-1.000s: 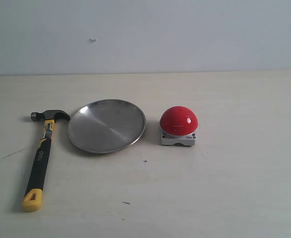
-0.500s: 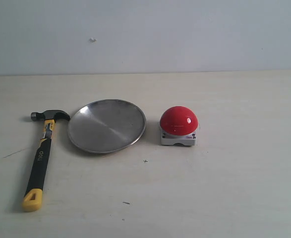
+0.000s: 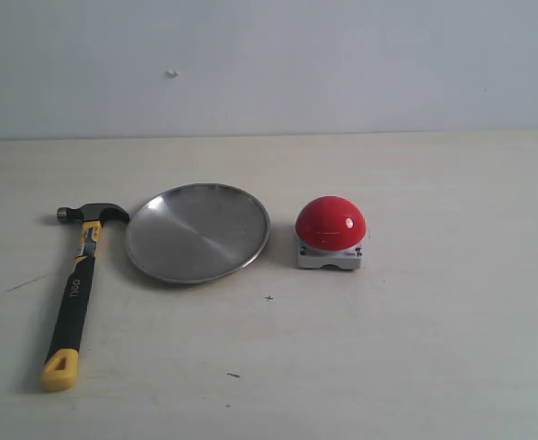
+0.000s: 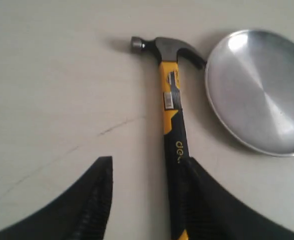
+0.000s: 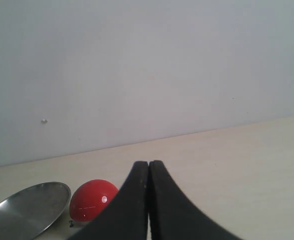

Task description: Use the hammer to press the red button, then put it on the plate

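Hammer [image 3: 74, 293] lies flat at left of frame, head just beside plate [image 3: 198, 232] rim. Rigid, probably head-heavy, with a grippy-looking black handle: best grabbed mid-handle, toward the head. Left gripper [image 4: 148, 161] spread wide, empty. Right gripper [image 5: 149, 165] closed, empty.

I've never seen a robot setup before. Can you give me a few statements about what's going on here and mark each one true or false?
1. The hammer lies flat on the table, and no gripper holds it. True.
2. The plate sits between the hammer and the red button. True.
3. The red button stands on the plate. False: it stands on the table, beside the plate and apart from it.
4. The right gripper is wide open. False: its two fingers are pressed together with nothing between them.
5. The left gripper is open, and its camera looks down on the hammer's handle. True.
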Available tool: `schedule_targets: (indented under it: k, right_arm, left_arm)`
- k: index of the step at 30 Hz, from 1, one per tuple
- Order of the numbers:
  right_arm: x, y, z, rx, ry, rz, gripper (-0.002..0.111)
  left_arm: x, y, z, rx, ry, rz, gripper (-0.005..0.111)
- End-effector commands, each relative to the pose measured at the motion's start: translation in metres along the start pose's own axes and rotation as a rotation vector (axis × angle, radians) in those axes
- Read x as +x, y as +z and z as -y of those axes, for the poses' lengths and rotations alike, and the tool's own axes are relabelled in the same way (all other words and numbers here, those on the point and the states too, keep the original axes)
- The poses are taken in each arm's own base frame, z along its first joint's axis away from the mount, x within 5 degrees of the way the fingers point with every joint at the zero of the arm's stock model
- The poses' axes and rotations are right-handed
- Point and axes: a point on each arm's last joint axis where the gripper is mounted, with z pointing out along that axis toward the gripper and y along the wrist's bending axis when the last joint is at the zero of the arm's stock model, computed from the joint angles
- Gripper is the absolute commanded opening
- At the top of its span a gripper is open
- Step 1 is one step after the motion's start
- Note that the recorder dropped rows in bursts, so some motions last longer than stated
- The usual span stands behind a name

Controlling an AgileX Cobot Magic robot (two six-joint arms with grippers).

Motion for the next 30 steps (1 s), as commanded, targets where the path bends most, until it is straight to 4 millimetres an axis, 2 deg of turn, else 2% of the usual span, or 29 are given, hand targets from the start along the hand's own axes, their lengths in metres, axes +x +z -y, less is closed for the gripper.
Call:
schedule_targets:
  k: [1, 6, 14, 21, 24, 26, 27, 29, 30]
  right_arm:
    - [0.001, 0.0, 0.001, 0.006, -0.007, 0.005, 0.0]
    - [0.001, 0.0, 0.001, 0.006, -0.007, 0.005, 0.0]
    - [0.001, 0.0, 0.001, 0.006, -0.007, 0.005, 0.0]
    - [0.001, 0.0, 0.001, 0.006, -0.007, 0.005, 0.0]
    - [0.001, 0.0, 0.001, 0.006, -0.007, 0.005, 0.0]
    - [0.001, 0.0, 0.001, 0.006, -0.007, 0.005, 0.0]
    - [0.001, 0.0, 0.001, 0.006, -0.007, 0.005, 0.0]
    - [0.001, 0.0, 0.001, 0.006, -0.007, 0.005, 0.0]
    - [0.001, 0.0, 0.001, 0.006, -0.007, 0.005, 0.0]
  left_arm:
    - [-0.005, 0.025, 0.001, 0.022, -0.014, -0.142, 0.045]
    - [-0.022, 0.062, 0.0, 0.041, -0.064, -0.332, 0.045]
    - [-0.05, 0.109, -0.002, 0.061, -0.047, -0.467, 0.044]
    - [-0.066, 0.119, -0.001, 0.075, -0.068, -0.332, 0.044]
    - [-0.066, 0.119, -0.001, 0.079, -0.064, -0.337, 0.045]
    - [-0.067, 0.118, 0.0, 0.083, -0.065, -0.347, 0.048]
    - [-0.068, 0.116, 0.001, 0.08, -0.083, -0.366, 0.055]
    - [-0.069, 0.113, 0.001, 0.073, -0.103, -0.417, 0.06]
    - [-0.071, 0.112, 0.002, 0.062, -0.1, -0.455, 0.06]
